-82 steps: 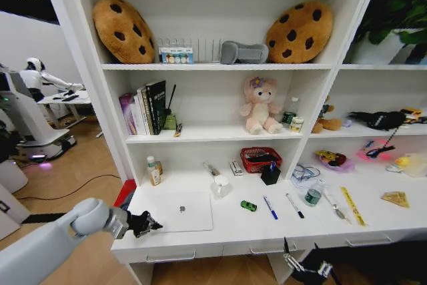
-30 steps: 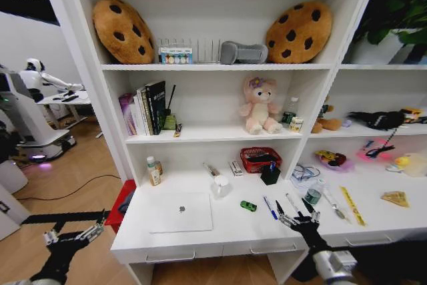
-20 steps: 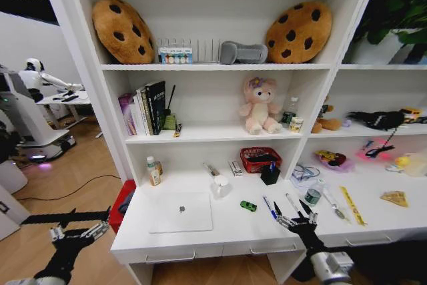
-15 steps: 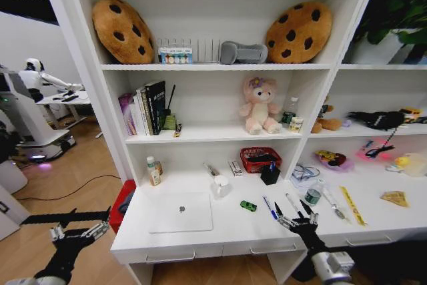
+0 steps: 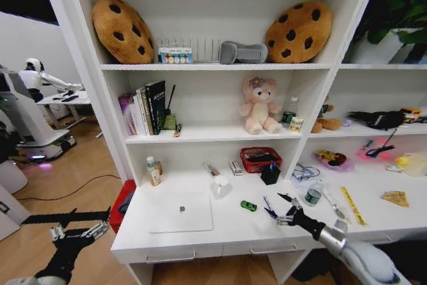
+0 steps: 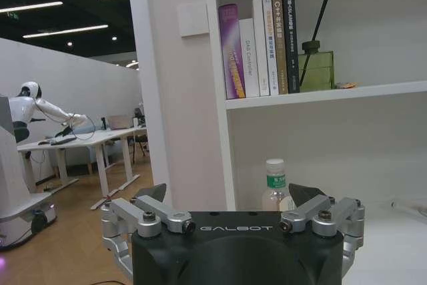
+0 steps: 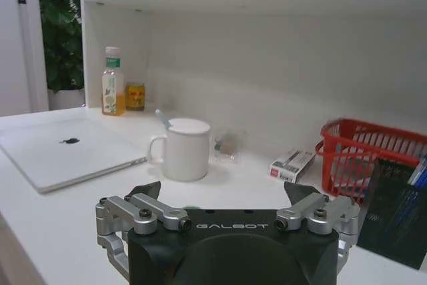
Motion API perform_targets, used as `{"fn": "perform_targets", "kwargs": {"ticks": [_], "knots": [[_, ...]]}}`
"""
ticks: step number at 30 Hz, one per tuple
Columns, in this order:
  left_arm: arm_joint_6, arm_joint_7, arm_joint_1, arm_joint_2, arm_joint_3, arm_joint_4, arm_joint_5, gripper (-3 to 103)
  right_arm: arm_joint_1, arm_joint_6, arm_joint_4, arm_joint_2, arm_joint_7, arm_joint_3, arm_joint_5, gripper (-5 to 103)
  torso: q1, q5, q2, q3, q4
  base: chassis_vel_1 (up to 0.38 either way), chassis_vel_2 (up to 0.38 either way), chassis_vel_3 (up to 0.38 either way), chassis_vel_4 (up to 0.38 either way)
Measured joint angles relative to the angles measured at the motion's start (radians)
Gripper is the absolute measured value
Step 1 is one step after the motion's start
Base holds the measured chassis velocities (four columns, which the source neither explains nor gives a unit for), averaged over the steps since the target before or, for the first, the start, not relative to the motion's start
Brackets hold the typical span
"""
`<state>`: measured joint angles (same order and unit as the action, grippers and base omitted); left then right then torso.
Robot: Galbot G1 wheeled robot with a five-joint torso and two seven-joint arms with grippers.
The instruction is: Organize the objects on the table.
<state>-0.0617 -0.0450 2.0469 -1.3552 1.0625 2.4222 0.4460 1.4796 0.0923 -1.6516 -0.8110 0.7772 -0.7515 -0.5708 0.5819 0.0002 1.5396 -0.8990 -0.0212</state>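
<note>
The right pincer (image 5: 283,209) is held with fingers spread apart just above the white surface (image 5: 227,228). The blue pen (image 5: 269,206) lies right beside it, the dark pen (image 5: 294,205) and green-lidded jar (image 5: 312,195) just past it. The green toy car (image 5: 248,205), white mug (image 7: 185,148) and silver laptop (image 5: 180,211) are found farther off. The left pincer (image 5: 75,233) is parked, fingers apart, off the surface's left end.

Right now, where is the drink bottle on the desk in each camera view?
Head: bottle at the desk's back left, behind the laptop.
Left wrist: close ahead, beside the upright.
Right wrist: beyond the laptop, beside a can.
Shared landmark: the book shelf above it.
</note>
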Motion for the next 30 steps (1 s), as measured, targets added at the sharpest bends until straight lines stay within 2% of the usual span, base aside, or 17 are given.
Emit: {"fn": "perform_targets", "kwargs": {"ticks": [1,2,7,17,30], "knots": [[0.000,0.000,0.000,0.000,0.000,0.000,0.000,100,-0.052,-0.008,0.086,0.026,0.090,0.027,-0.005,100,0.000,-0.0001,0.000,0.000,-0.0004,0.000,0.000,0.000,0.000],[0.000,0.000,0.000,0.000,0.000,0.000,0.000,100,-0.105,-0.008,0.172,0.030,0.133,0.072,0.001,100,0.000,0.0000,0.000,0.000,-0.0008,0.000,0.000,0.000,0.000],[0.000,0.000,0.000,0.001,0.000,-0.001,0.000,100,-0.185,-0.004,0.255,-0.009,0.137,0.154,0.031,100,0.000,-0.0001,0.000,0.000,-0.0006,0.000,0.000,0.000,0.000],[0.000,0.000,0.000,0.001,0.000,-0.001,0.001,100,-0.316,-0.012,0.317,-0.073,0.122,0.233,0.107,100,0.000,-0.0004,0.000,0.000,-0.0004,0.000,0.000,0.000,0.000],[0.000,0.000,-0.001,0.001,0.000,-0.001,0.001,100,-0.420,-0.001,0.418,-0.100,0.152,0.324,0.180,100,0.000,-0.0003,0.000,0.000,-0.0004,0.000,0.000,0.000,0.000]]}}
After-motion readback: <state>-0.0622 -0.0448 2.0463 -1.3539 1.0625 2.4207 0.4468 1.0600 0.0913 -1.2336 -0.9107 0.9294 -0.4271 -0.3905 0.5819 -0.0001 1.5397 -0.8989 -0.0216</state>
